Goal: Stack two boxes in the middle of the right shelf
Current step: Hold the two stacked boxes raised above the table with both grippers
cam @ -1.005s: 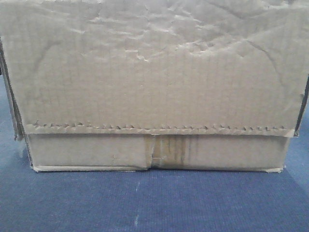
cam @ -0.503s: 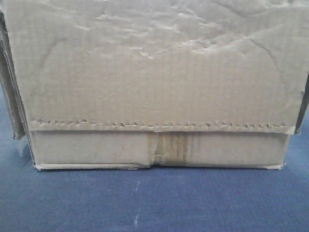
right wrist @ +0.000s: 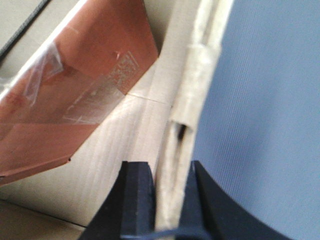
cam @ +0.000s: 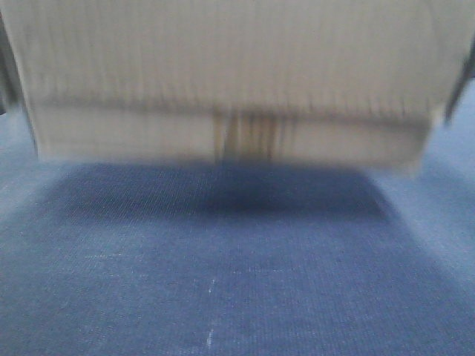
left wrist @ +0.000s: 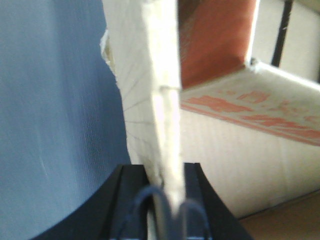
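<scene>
Left claw is pinching the top edge of the carton's left wall. The cardboard sits squarely between both black fingers. Right claw is pressed onto the right wall edge the same way, over a doubled layer.

Beyond the fingers, both wrist views look into the open carton, and I can see a red-brown printed inner flap. The front view is blurred. The carton fills the upper frame, tape strip at centre. It looks clear of the blue surface, with a dark shadow under it.

My read on handling:
- Probably light.
- The corrugated walls are thin and soft, so they'll buckle or tear if the claws diverge or twist.
- Opposite wall edges are the right hold.
- Keep both claws level and spacing constant.

The shelf and second box aren't in any view.
</scene>
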